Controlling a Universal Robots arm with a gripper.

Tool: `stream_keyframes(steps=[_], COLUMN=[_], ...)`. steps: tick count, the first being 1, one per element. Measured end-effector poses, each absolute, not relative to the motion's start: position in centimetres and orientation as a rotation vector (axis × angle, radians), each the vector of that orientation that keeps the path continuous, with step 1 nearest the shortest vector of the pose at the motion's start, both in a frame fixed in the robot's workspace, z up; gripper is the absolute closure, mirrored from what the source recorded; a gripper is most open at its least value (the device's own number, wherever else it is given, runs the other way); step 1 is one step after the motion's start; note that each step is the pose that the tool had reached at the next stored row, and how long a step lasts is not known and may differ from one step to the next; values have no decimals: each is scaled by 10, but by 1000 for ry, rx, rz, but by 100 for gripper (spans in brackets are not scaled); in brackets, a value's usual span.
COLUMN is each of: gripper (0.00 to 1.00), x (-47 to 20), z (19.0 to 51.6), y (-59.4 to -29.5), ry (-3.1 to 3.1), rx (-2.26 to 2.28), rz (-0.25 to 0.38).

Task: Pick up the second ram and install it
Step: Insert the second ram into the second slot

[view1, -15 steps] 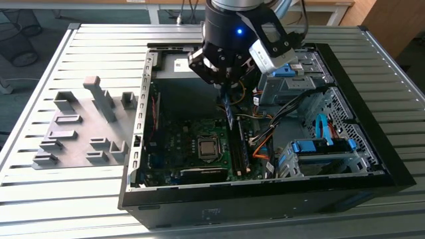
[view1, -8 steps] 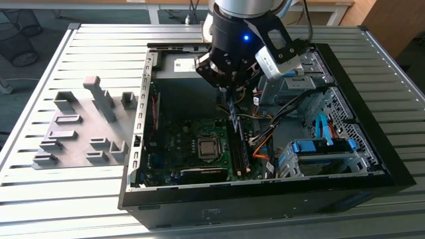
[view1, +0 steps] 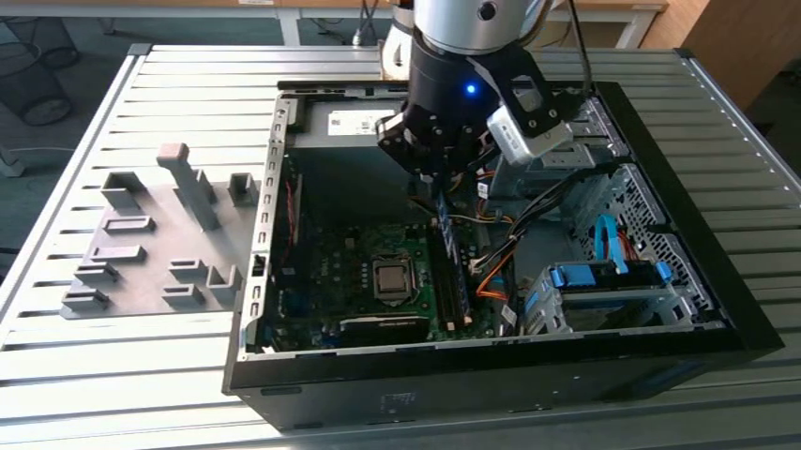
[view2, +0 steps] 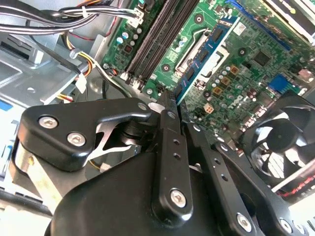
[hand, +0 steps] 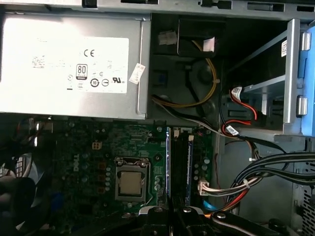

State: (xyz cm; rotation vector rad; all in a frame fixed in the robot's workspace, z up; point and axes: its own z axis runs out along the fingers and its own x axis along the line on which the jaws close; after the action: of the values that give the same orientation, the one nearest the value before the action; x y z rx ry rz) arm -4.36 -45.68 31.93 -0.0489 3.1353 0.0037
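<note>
You have the pick-up done, as far as the pictures tell: the gripper [view2: 170, 97] has its fingers [view2: 172, 129] pressed together on one end of the second ram [view2: 206, 54], and in the second wrist view the blue-green stick with its dark chips and white strip runs away from the fingertips, out over the motherboard [view2: 246, 83]. The install is what is left. The stick looks to be held clear of the board rather than seated, and the long dark memory slots [view2: 157, 34] lie just beside it, running much the same way. In the first wrist view you see the ram edge-on as a thin blue line rising from the gripper, beside the slots and between the processor socket [hand: 130, 182] and the bundle of cables [hand: 256, 172]. I cannot tell whether any slot already has a stick in it. In the exterior view the arm stands over the open computer case [view1: 501, 361], near the middle of the frame, with the gripper reaching down above the slot row. The grey holder plate [view1: 138, 281] with its blocks sits well apart on the exterior view's left, outside the case. By my reading, you are past the halfway mark, with lining up and pressing home not yet done.
</note>
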Motion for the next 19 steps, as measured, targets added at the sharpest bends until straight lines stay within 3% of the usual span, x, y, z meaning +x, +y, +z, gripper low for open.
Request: stream_keyframes(steps=[19], gripper=[86], x=[-42], z=[308], y=[-457], ry=[3136], rx=[-47], rz=[4])
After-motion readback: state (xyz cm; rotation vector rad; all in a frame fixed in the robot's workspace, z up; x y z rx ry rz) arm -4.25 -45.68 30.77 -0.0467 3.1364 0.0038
